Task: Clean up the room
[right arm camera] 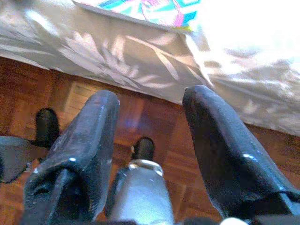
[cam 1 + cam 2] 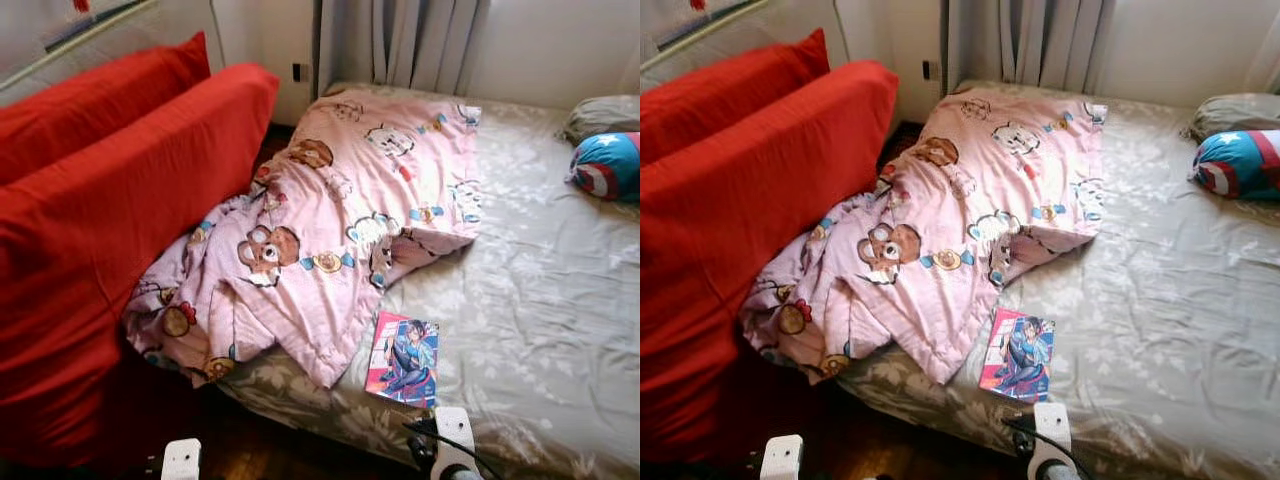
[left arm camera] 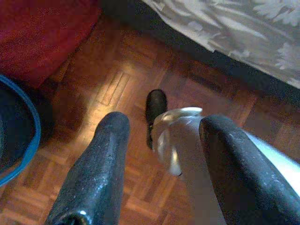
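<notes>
Little tidied so far: pink blanket (image 2: 330,230) lies crumpled across the bed (image 2: 540,330), book (image 2: 403,358) near its edge. Left gripper (image 3: 161,168) and right gripper (image 1: 150,140) hang low over the floor, fingers spread, empty.

Daylight coming in from twelve o'clock, bedsheet (image 1: 243,42) glaring white by the right wrist, parquet floor (image 3: 117,89) gleaming, head views lying slightly soft
</notes>
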